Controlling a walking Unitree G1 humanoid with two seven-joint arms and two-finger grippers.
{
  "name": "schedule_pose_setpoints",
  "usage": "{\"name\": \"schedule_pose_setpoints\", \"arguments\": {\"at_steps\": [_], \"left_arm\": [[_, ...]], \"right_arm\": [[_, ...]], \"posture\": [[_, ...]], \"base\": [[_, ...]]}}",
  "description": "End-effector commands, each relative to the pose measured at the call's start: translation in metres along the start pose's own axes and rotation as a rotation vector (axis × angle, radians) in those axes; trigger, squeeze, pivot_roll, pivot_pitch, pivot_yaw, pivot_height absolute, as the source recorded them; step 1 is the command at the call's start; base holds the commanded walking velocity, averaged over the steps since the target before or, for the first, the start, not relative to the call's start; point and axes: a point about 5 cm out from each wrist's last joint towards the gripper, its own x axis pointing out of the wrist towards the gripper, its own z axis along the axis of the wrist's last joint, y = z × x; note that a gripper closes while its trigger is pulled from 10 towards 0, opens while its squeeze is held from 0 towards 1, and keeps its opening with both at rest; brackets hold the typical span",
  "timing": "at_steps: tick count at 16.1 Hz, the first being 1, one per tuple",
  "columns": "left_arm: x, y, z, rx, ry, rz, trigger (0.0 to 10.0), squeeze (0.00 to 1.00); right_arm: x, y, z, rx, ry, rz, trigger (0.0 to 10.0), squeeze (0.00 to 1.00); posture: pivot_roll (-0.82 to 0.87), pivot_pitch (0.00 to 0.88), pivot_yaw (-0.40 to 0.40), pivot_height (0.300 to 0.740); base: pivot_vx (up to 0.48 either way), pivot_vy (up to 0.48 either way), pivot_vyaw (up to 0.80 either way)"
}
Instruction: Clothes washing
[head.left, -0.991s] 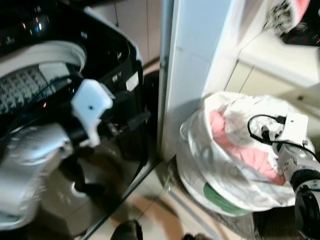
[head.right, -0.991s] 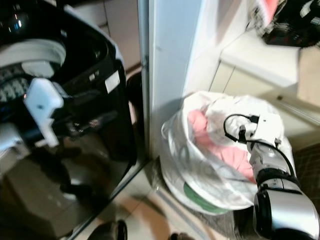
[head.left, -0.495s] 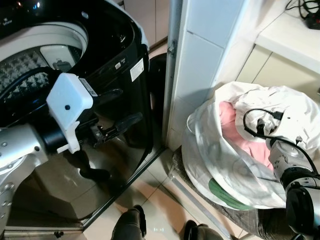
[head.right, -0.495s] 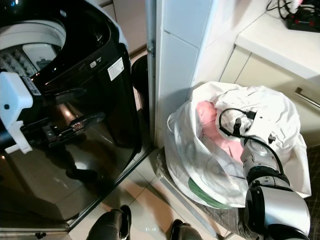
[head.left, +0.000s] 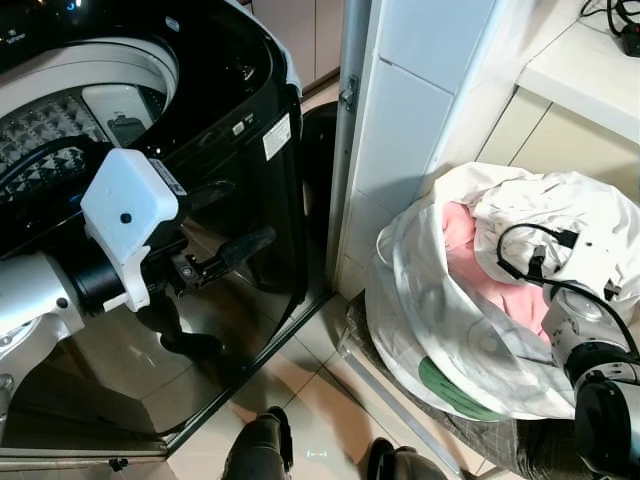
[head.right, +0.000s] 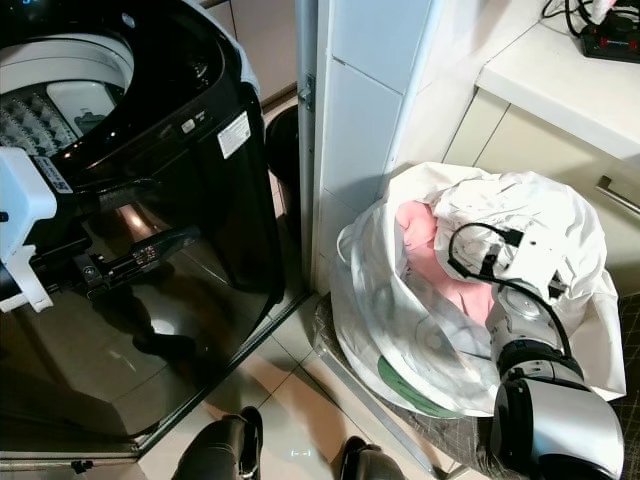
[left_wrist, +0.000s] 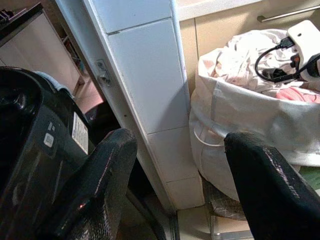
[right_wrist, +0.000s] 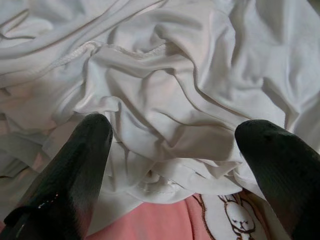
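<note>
**Risks at the laundry bag, left to right**

On the left: top-loading washing machine (head.left: 215, 130), lid up, drum (head.left: 60, 150) exposed. Left gripper (head.left: 222, 222) held out before the machine's glossy black front, fingers spread wide, nothing between them. Little risk here beyond a knock against the panel if swung carelessly.

In the middle: white tiled pillar (head.right: 365, 130) with a metal edge strip, standing between machine and bag. Directly in the path of any carry from bag to drum; likely to snag a trailing sleeve or catch an elbow.

On the right: white laundry bag (head.right: 400, 300) on a dark fabric-covered seat against the pillar, stuffed with white garments (right_wrist: 165, 100) over a pink garment (right_wrist: 170, 225). Right gripper (right_wrist: 172, 165) lowered into the bag mouth, fingers wide apart just above the crumpled white cloth, holding nothing yet. Probable failures: pinching only a thin fold and losing it, dragging several tangled pieces out together, or hooking the wrist cable (head.right: 475, 250) in fabric. Counter (head.right: 560, 80) behind the bag leaves lift room clear.
</note>
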Motion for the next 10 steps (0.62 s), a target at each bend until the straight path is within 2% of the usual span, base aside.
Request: {"name": "schedule_pose_setpoints", "arguments": {"at_steps": [1,3,4,5,7,8,10], "left_arm": [[-0.002,-0.001,0.002,0.025,0.005,0.007,10.0,0.00],[-0.002,-0.002,0.003,0.023,-0.003,0.019,10.0,0.00],[-0.001,-0.003,0.003,0.023,-0.006,0.024,10.0,0.00],[-0.001,-0.004,0.003,0.025,-0.007,0.026,10.0,0.00],[-0.004,-0.006,0.005,0.025,-0.007,0.027,10.0,0.00],[-0.007,-0.008,0.007,0.028,-0.005,0.031,10.0,0.00],[-0.009,-0.007,0.011,0.034,-0.010,0.050,10.0,0.00]], "right_arm": [[0.000,-0.010,-0.005,0.006,0.020,-0.044,10.0,0.00],[-0.001,0.002,-0.007,-0.022,0.030,0.016,10.0,0.00],[-0.003,0.015,-0.008,-0.081,0.033,0.072,10.0,0.00],[-0.003,0.018,-0.008,-0.097,0.036,0.078,10.0,0.00],[-0.003,0.018,-0.006,-0.025,0.043,0.042,10.0,0.00],[-0.004,0.023,-0.006,0.066,0.057,0.072,10.0,0.00],[-0.004,0.027,-0.004,0.087,0.035,0.119,10.0,0.00]], "posture": [[0.46,0.214,-0.007,0.740],[0.45,0.208,-0.022,0.740],[0.45,0.215,-0.031,0.740],[0.46,0.221,-0.032,0.740],[0.47,0.242,-0.031,0.740],[0.48,0.251,-0.033,0.740],[0.50,0.281,-0.037,0.740]], "base": [[0.000,0.000,0.00],[0.000,0.000,0.00],[0.000,0.000,0.00],[0.000,0.000,0.00],[0.000,0.000,0.00],[0.000,0.000,0.00],[0.000,0.000,0.00]]}}
